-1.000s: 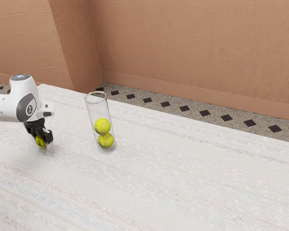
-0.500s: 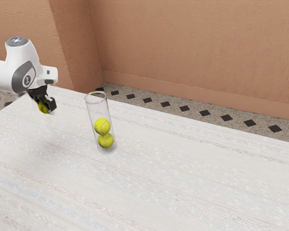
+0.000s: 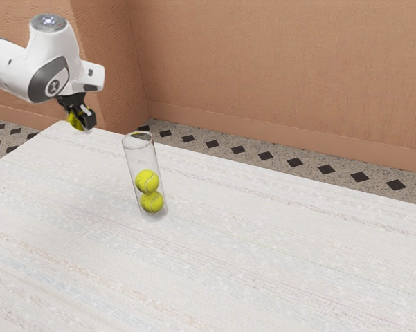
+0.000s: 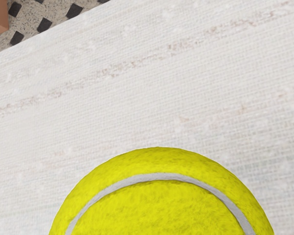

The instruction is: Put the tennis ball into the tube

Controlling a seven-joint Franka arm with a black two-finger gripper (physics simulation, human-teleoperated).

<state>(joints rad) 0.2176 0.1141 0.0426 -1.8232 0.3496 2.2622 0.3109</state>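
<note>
Clear tube w/ open mouth stands toward the exterior view's right of my gripper; ball in hand, gap to cross.
Tube's on the desk, mouth up, lower in the ext. view than my gripper & apart from it; long axis runs up from desk, leaning a bit in that view, can't tell if that's real tilt or just camera angle. Gripper's closed on the tennis ball, fingers parted only by the ball's width, ball clear of the desk. 2 balls sit stacked inside, w/ room above, so mine prob. goes on top. Next, I'd say: carry across at height, line ball up w/ the axis, then lower & release. Main risk: off-centre ball clips the rim, tips tube.
</note>
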